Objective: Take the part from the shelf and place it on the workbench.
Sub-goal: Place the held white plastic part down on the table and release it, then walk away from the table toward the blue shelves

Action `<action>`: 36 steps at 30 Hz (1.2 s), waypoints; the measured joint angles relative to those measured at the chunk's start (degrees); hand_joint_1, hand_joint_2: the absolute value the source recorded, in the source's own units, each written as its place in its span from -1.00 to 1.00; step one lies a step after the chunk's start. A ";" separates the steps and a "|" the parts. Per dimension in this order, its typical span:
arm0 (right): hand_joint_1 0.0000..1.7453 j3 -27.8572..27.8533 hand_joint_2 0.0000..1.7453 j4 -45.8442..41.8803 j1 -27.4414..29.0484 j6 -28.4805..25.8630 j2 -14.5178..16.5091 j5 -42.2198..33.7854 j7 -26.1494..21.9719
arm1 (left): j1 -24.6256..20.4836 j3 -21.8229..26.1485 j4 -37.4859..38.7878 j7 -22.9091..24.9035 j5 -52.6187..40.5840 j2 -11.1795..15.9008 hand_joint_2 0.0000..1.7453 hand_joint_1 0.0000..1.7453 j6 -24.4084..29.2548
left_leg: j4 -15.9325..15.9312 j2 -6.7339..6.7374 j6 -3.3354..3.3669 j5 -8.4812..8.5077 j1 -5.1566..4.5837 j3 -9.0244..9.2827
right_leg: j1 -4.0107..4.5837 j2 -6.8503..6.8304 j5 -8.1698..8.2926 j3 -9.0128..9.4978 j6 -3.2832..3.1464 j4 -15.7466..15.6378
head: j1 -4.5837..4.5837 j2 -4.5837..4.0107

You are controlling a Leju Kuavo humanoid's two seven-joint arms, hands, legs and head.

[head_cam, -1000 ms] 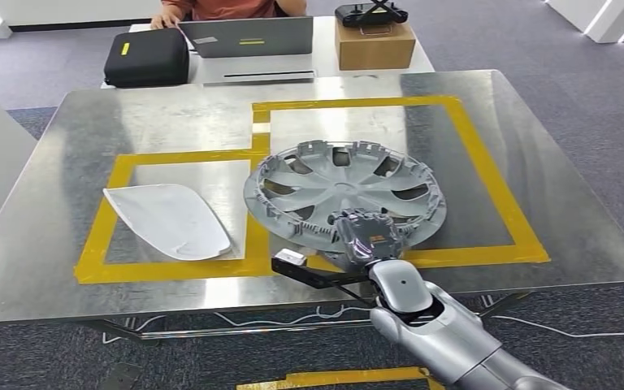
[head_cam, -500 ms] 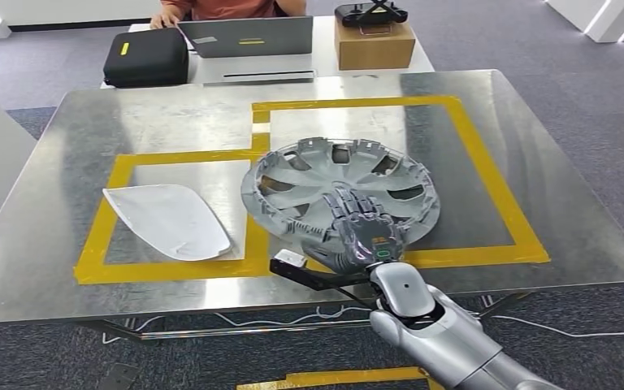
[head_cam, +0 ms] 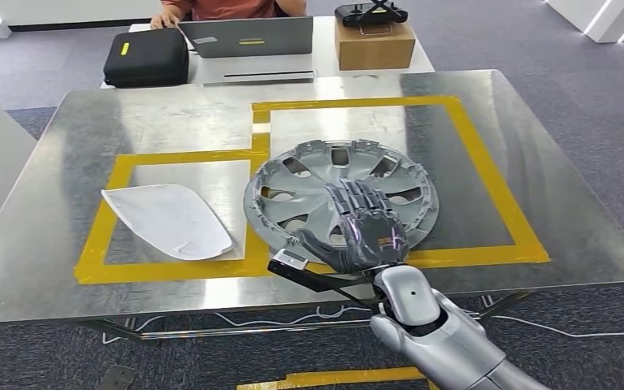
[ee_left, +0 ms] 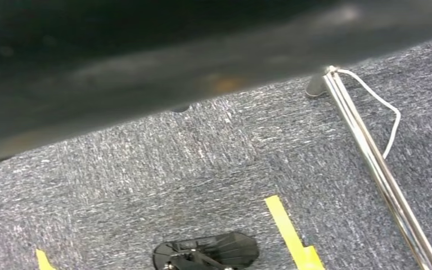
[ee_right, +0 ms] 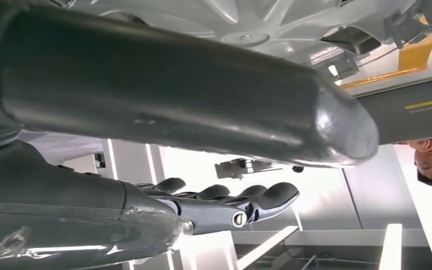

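One silver arm enters the head view from the lower right, and its right hand [head_cam: 363, 229] hovers with fingers spread apart over the near part of the hubcap [head_cam: 340, 197], holding nothing; whether the fingers touch the hubcap I cannot tell. That grey spoked hubcap lies flat on the metal workbench [head_cam: 73, 130] at the centre of the frame, inside the larger rectangle of yellow tape [head_cam: 487, 175], its lower left rim overlapping the tape line. To its left, inside a smaller taped rectangle, lies a white curved panel [head_cam: 167, 219], well apart from the hubcap. Beyond the workbench, at the top of the frame, a second table carries a black case [head_cam: 146, 57], a grey laptop [head_cam: 248, 36] and a cardboard box [head_cam: 374, 43]; a person [head_cam: 219, 8] sits behind the laptop.

Grey carpet [ee_left: 202, 157] fills the middle of the left wrist view, with a chrome table leg [ee_left: 379, 174] running along the right side and a strip of yellow floor tape [ee_left: 289, 236] near the bottom centre. Whether the left hand is spread or closed I cannot tell.

Across the right wrist view, the thick grey thumb [ee_right: 174, 90] stretches from the left edge, with the darker fingers [ee_right: 230, 197] extended below it and a wide gap between them. The hubcap's spokes and hub [ee_right: 259, 22] show at the top of the frame.
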 joint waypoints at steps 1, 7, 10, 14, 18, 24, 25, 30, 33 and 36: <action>-1.00 -0.08 -1.00 -0.22 0.12 -0.25 -0.01 0.15 -0.08 | 0.01 0.04 0.00 -0.03 -0.01 -0.03 -1.00 -1.00 -0.01 | 0.00 0.00 0.00 0.00 0.00 0.00 | 0.00 0.00 0.00 0.00 0.00 0.00 | 0.00 0.00; -1.00 -0.95 -1.00 -2.61 1.69 -4.93 0.00 2.17 -1.75 | 0.11 0.50 0.00 -0.58 -0.54 -0.16 -1.00 -1.00 -0.09 | 0.00 0.00 0.00 0.00 0.00 0.00 | 0.00 -0.02 0.00 0.01 0.00 0.00 | 0.01 0.00; -1.00 -1.58 -1.00 -5.33 3.39 -8.36 0.00 3.01 -3.63 | 0.37 0.84 0.00 -1.00 -0.85 -0.26 -1.00 -1.00 -0.15 | 0.00 0.00 0.01 -0.01 0.00 0.00 | 0.00 -0.01 -0.01 0.00 0.00 0.00 | 0.00 0.00; -1.00 -2.41 -1.00 -7.92 5.08 -12.56 0.00 3.22 -6.86 | 0.52 1.36 0.00 -1.40 -1.26 -0.43 -1.00 -1.00 -0.07 | 0.00 0.00 0.01 -0.03 0.00 0.00 | 0.00 -0.01 -0.02 0.01 0.00 -0.01 | 0.01 0.00; -1.00 -3.06 -1.00 -9.08 6.17 -15.11 0.02 4.55 -8.79 | 0.55 1.55 0.00 -1.67 -1.90 -0.57 -1.00 -1.00 0.14 | 0.00 0.00 0.01 -0.03 0.00 0.00 | 0.00 -0.01 -0.02 0.01 0.01 -0.01 | 0.01 0.00; -1.00 -3.95 -1.00 -9.33 7.00 -16.46 0.17 6.04 -9.57 | 0.53 1.72 0.00 -1.66 -2.55 -0.80 -1.00 -1.00 0.37 | 0.00 0.00 0.02 -0.03 0.00 0.00 | 0.00 -0.01 -0.02 0.02 0.01 -0.01 | 0.00 0.00; -1.00 -4.06 -1.00 -9.33 7.06 -16.41 0.17 6.04 -9.66 | 0.52 1.75 0.00 -1.66 -2.70 -0.84 -1.00 -1.00 0.45 | 0.00 0.00 0.02 -0.03 -0.01 0.00 | 0.00 -0.01 -0.02 0.02 0.01 -0.01 | 0.00 0.00; -1.00 -4.40 -1.00 -9.57 7.38 -16.09 0.17 5.91 -9.83 | 0.52 1.84 0.00 -1.65 -3.10 -0.93 -1.00 -1.00 0.81 | 0.00 0.00 0.02 -0.03 -0.01 0.00 | -0.01 -0.01 -0.02 0.02 0.01 -0.01 | 0.00 0.00; -1.00 -4.58 -1.00 -9.65 7.50 -15.81 0.17 5.62 -9.86 | 0.50 1.86 0.00 -1.72 -3.37 -0.95 -1.00 -1.00 0.53 | 0.00 0.00 0.02 -0.03 -0.01 0.00 | -0.01 -0.01 -0.02 0.02 0.01 -0.01 | 0.00 0.00; -1.00 -4.64 -1.00 -9.65 7.53 -15.69 0.17 5.41 -9.86 | 0.49 1.87 0.00 -1.83 -3.51 -0.98 -1.00 -1.00 0.22 | 0.00 0.00 0.02 -0.03 -0.01 0.00 | -0.01 -0.01 -0.02 0.02 0.01 -0.01 | 0.00 0.00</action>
